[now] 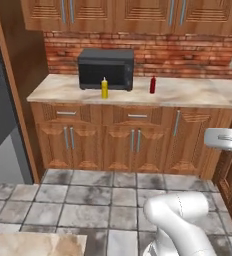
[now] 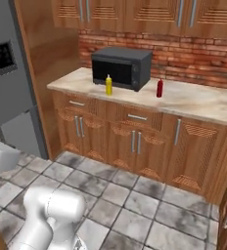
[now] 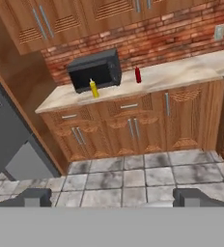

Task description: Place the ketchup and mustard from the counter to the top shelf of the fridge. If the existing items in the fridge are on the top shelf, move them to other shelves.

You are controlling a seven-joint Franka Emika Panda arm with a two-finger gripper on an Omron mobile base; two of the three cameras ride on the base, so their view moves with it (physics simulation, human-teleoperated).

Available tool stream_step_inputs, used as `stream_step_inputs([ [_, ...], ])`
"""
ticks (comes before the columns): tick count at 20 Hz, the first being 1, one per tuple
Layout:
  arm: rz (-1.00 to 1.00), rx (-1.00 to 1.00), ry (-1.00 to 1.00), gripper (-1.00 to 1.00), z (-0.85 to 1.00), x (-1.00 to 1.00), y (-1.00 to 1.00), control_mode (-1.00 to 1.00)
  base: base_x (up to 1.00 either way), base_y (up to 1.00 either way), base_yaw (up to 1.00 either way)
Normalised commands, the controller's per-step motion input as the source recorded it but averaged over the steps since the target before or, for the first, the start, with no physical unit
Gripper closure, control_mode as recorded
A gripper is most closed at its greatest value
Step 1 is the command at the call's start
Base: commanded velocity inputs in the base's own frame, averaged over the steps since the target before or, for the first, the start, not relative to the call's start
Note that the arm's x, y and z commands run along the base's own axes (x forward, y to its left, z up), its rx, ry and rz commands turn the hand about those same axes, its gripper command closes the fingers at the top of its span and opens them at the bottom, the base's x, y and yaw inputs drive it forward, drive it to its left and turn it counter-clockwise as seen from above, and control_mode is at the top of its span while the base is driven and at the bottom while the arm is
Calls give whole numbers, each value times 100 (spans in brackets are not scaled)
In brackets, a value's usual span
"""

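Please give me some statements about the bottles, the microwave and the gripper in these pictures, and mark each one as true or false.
1. The mustard stands on the counter in front of the microwave. True.
2. The ketchup lies on its side on the floor. False: it stands upright on the counter, right of the microwave.
3. The gripper is open and holds nothing. True.
4. The two bottles touch each other. False: they stand clearly apart.
5. The microwave door hangs open. False: it is shut.

Ketchup (image 1: 152, 85) and mustard (image 1: 104, 88) upright on counter (image 1: 188, 92)
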Motion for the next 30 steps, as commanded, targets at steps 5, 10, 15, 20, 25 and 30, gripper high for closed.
stream_step_inputs([
  [5,0,0,0,-100,0,0,0,100,100,-9,14],
  [10,0,0,0,-100,0,0,0,100,100,-3,14],
  [15,0,0,0,-100,0,0,0,100,100,0,13],
  [20,0,0,0,-100,0,0,0,100,93,-10,11],
  [25,0,0,0,-100,0,0,0,100,82,-3,-4],
  [30,0,0,0,-100,0,0,0,100,60,12,-2],
])
